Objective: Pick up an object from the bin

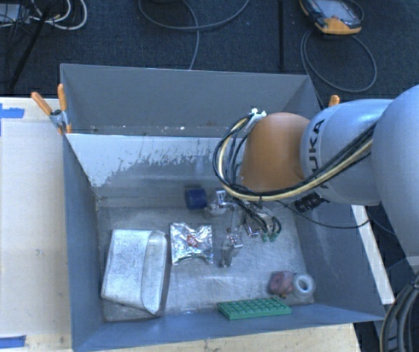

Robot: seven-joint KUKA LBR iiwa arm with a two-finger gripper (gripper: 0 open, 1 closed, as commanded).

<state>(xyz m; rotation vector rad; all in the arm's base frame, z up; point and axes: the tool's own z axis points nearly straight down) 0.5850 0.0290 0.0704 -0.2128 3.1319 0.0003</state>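
Note:
My gripper [228,250] hangs low over the middle of the bin floor, under the arm's orange cover. Its tip is just right of a crumpled silver foil wrapper with red print [190,242], at or very near that wrapper's right edge. A small dark blue block [195,198] lies behind the wrapper, close to the back wall and left of the gripper's body.
A flat grey-white pouch [136,270] fills the bin's left part. A green studded plate [255,309] lies along the front wall. A small mauve lump with a clear ring [291,284] sits at the front right. The arm covers the bin's right rear.

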